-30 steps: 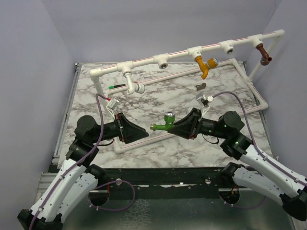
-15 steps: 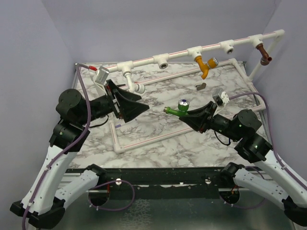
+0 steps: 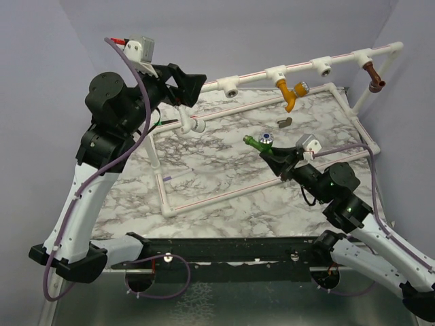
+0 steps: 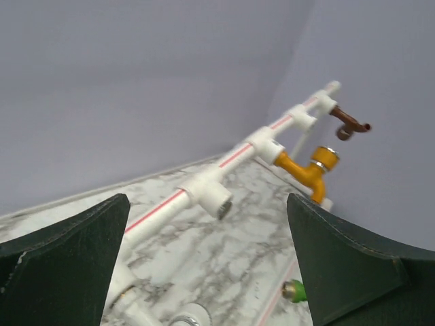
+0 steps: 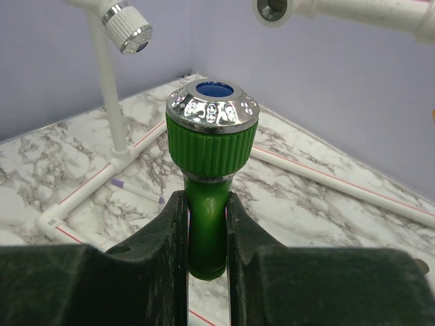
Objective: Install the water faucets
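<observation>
My right gripper is shut on the stem of the green faucet, held above the marble table with its silver, blue-centred cap up. My left gripper is raised by the left part of the white top pipe and stands open with nothing between its fingers; an empty pipe socket lies ahead of it. The orange-yellow faucet and the brown faucet sit on that pipe. A white faucet hangs at the left.
The white red-striped pipe frame lies on the marble table and rises at the back. A small grey metal piece lies near the orange-yellow faucet. A purple-tipped pen rests inside the frame. Walls close in on the left, back and right.
My left arm has swung up and back from the table to the top pipe, its jaws spreading a little wider. My right gripper has carried the green faucet back and to the right.
</observation>
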### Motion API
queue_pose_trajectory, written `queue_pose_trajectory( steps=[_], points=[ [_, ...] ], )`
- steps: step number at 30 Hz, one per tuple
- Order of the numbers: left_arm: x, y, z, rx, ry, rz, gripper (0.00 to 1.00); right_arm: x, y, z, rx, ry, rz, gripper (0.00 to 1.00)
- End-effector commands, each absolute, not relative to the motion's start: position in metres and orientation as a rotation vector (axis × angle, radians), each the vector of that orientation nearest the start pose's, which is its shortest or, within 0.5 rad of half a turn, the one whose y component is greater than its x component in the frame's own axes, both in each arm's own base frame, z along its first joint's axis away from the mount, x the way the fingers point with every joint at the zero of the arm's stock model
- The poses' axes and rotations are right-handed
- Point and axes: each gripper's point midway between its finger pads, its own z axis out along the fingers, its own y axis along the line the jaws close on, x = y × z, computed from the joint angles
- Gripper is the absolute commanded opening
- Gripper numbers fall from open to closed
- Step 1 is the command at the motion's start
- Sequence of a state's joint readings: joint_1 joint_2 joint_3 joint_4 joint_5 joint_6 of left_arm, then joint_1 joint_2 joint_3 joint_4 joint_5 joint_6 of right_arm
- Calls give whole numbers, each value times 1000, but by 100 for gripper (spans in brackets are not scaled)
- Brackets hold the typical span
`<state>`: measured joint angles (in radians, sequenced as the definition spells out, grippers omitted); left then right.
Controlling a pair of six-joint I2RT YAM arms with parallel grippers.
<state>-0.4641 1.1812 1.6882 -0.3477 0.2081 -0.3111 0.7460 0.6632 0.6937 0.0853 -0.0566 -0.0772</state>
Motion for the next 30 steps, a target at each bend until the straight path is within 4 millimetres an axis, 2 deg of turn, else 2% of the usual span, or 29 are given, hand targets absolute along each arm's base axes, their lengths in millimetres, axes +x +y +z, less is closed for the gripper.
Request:
queue_pose_trajectory(
  steps=[1, 5, 9, 17, 22, 27, 30],
  points=[
    [335, -148, 542, 126, 1384, -408, 99, 230, 210, 380, -601, 1121, 508, 1],
    [363, -131, 533, 48, 1382, -248, 99, 233, 225, 387, -634, 1092, 530, 1],
    [391, -123, 515, 5, 1396, -138, 99, 231, 234, 399, -657, 1036, 533, 1],
    [437, -110, 474, -43, 1488, -26, 99, 235, 249, 400, -680, 1003, 457, 1],
    [456, -92, 450, -91, 1544, 24, 99, 235, 256, 396, -682, 1017, 443, 1],
    [465, -71, 425, -155, 1598, 111, 99, 236, 258, 391, -676, 1025, 405, 1],
    [468, -68, 408, -160, 1642, 137, 99, 235, 260, 391, -676, 1021, 403, 1]
  ],
)
